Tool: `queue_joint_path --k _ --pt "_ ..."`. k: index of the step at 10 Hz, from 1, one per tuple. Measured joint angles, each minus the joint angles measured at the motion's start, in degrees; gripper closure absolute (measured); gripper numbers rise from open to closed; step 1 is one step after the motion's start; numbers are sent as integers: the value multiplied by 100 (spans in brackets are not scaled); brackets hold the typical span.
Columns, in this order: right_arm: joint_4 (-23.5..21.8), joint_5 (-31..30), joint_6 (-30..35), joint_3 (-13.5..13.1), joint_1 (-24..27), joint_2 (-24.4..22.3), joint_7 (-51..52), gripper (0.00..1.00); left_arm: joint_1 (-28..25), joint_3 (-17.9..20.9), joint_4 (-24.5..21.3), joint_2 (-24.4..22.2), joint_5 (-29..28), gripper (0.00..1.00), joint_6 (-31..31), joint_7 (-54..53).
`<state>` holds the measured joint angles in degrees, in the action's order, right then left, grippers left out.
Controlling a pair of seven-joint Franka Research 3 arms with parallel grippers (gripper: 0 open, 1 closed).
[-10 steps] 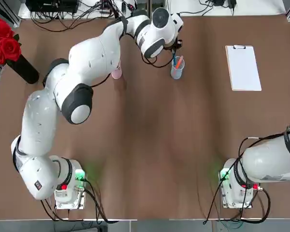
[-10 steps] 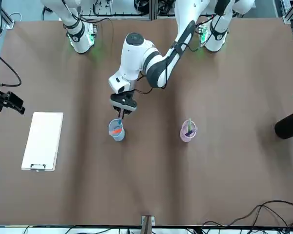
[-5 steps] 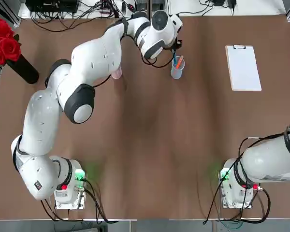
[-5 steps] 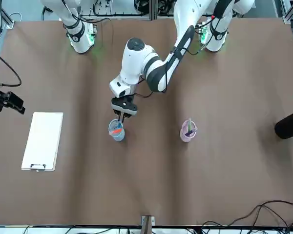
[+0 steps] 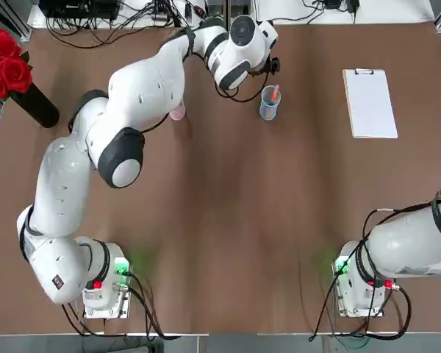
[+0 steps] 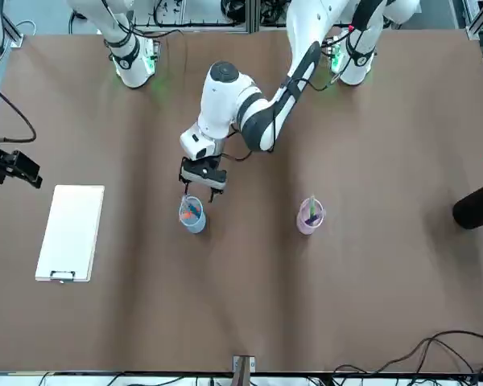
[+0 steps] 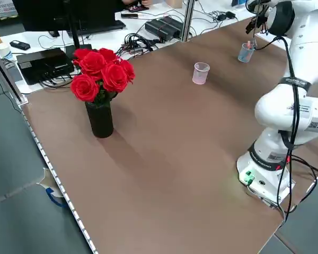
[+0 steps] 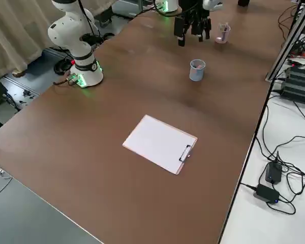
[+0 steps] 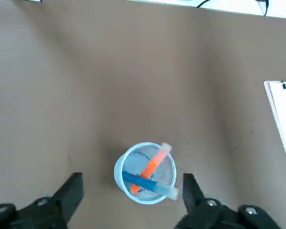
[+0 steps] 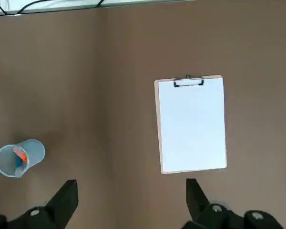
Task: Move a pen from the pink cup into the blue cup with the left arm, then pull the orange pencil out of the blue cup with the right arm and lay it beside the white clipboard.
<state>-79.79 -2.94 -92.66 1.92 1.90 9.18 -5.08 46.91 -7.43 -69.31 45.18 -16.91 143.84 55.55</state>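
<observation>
Blue pen (image 9: 145, 182) and orange pencil (image 9: 151, 168) lean crossed in the blue cup (image 9: 123, 165). Left jaws (image 9: 131, 198) stand spread above it; right jaws (image 10: 132, 193), spread, near the clipboard (image 10: 193, 125). Pencil judged light, stiff, possibly slippery: grip its protruding end; the cup may tip.

Red roses (image 7: 103, 74), brown table (image 7: 164, 169), white clipboard (image 8: 160, 144), pale-blue cup (image 9: 145, 172), bright-orange pencil (image 9: 152, 165).

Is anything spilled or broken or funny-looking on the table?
No, nothing looks wrong. The blue cup and pink cup stand upright, and the clipboard lies flat. The blue pen and orange pencil just lean inside their cup.
</observation>
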Motion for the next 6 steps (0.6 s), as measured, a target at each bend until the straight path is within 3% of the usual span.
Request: queue_joint_path --k 1,6 --pt "0 3 2 21 -49 1 0 0 -2 0 30 -4 0 0 -5 0" --pt "-93 523 32 76 -418 196 14 0 -304 26 129 -443 0 0 -1219 -139"
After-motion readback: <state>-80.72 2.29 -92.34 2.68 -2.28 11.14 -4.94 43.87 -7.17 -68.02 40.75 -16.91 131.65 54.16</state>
